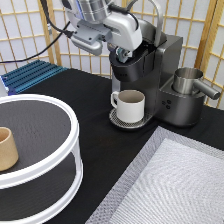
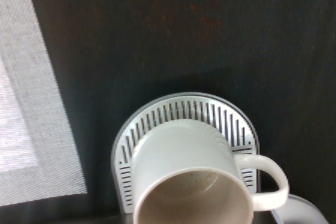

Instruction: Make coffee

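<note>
My gripper (image 1: pixel 123 53) hangs at the open brew chamber on top of the dark coffee machine (image 1: pixel 167 65), whose lid is raised behind it. The coffee pod is hidden from view. Below the chamber, a cream-white mug (image 1: pixel 131 106) with a handle stands empty on the machine's round drip tray (image 1: pixel 116 121). The wrist view looks down at a slant on the same mug (image 2: pixel 196 185) and the slotted drip tray (image 2: pixel 187 110).
A white two-tier round stand (image 1: pixel 60 170) fills the exterior view's left, with a tan handleless cup (image 1: pixel 6 148) on it. A metal jug (image 1: pixel 187 80) sits on the machine's right part. A grey mat (image 1: pixel 170 185) lies at the bottom right, a blue rack (image 1: pixel 30 75) at the back left.
</note>
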